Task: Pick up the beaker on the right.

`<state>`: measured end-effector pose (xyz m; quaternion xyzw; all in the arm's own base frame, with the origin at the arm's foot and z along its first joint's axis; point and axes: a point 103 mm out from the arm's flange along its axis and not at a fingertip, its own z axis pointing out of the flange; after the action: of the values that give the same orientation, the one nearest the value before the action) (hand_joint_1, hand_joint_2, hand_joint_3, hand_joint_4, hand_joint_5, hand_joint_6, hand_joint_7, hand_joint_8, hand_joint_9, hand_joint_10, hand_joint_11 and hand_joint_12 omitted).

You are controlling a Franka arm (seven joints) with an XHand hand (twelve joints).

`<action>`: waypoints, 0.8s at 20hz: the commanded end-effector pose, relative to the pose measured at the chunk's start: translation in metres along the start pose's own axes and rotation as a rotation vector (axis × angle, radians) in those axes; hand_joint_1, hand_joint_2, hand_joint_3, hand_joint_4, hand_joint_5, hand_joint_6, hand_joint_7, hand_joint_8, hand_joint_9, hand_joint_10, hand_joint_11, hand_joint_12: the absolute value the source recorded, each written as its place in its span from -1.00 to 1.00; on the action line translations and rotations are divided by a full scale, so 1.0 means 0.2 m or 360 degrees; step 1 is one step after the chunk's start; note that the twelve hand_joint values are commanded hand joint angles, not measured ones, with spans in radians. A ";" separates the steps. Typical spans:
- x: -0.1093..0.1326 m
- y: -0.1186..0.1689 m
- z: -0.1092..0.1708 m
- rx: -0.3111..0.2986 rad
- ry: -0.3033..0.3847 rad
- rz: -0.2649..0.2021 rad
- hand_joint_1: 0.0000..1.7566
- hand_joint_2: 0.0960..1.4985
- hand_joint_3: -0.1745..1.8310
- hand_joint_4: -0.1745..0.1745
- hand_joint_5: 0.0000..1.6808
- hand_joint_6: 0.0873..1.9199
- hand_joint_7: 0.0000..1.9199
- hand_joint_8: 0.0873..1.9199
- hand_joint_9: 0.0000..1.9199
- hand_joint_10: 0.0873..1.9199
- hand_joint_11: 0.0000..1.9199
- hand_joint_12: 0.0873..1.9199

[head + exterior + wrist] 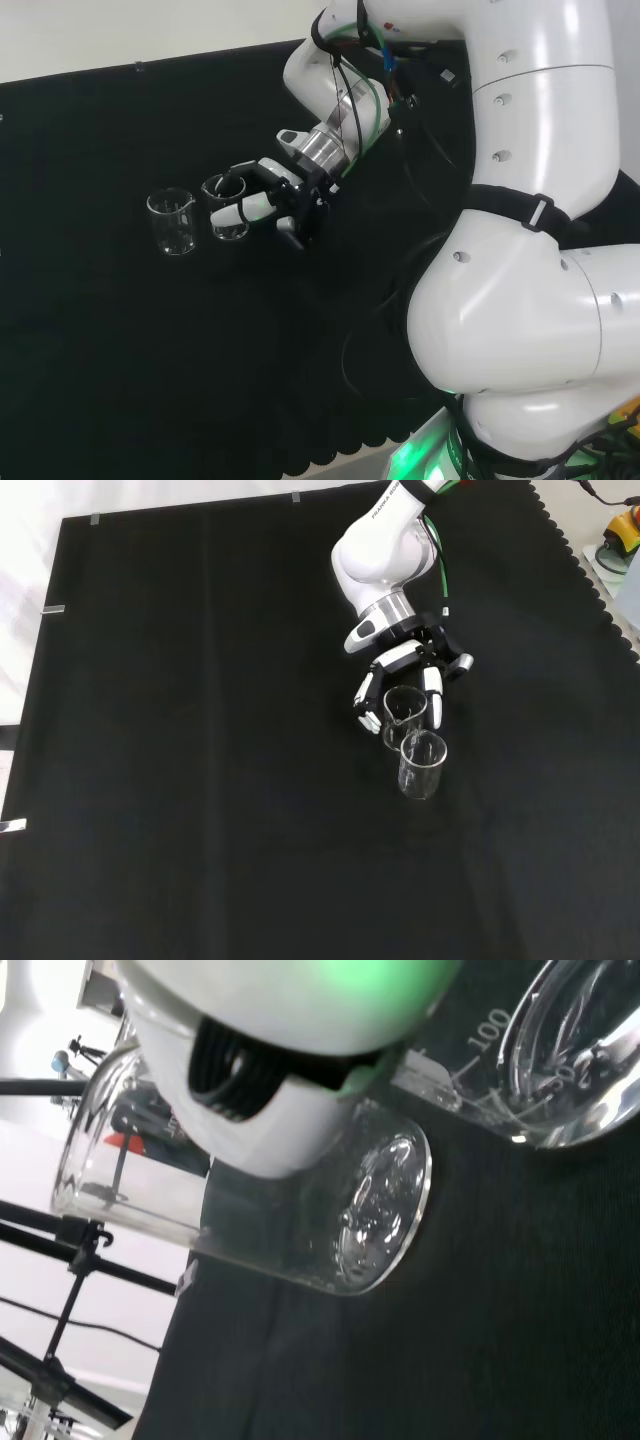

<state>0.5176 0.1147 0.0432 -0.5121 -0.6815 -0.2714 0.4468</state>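
Front view: two beakers, one hand.

Hand low over the cloth — fingers curled (thumb opposite).

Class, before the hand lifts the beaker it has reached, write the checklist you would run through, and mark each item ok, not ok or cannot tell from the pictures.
1. Hand at the right-hand beaker of the head view: ok.
2. Fingers on both sides of that beaker in the front view: ok.
3. Fingers actually touching the glass: cannot tell.
4. Both beakers upright: ok.
5. Gap to the neighbouring beaker: not ok in the front view, where the two overlap; the head view shows a narrow gap.
6. Black cloth around the pair bare: ok.
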 end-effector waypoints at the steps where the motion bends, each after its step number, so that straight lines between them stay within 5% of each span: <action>1: 0.00 0.00 -0.04 -0.0063 0.0014 -0.0006 0.58 0.08 -0.48 -0.95 0.40 -0.14 0.39 -0.51 0.01 -0.20 -0.23 -0.02; 13: 0.03 0.01 -0.09 -0.0097 0.0010 -0.0064 0.61 -0.07 -0.34 -1.00 0.48 -0.23 0.49 -0.66 0.08 -0.24 -0.16 -0.06; 16: 0.03 0.01 -0.11 -0.0074 -0.0043 -0.0075 0.60 0.23 -0.67 -1.00 0.31 -0.17 0.37 -0.42 0.00 -0.12 -0.18 -0.08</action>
<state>0.5252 0.1028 0.0567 -0.5110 -0.6818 -0.3013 0.4280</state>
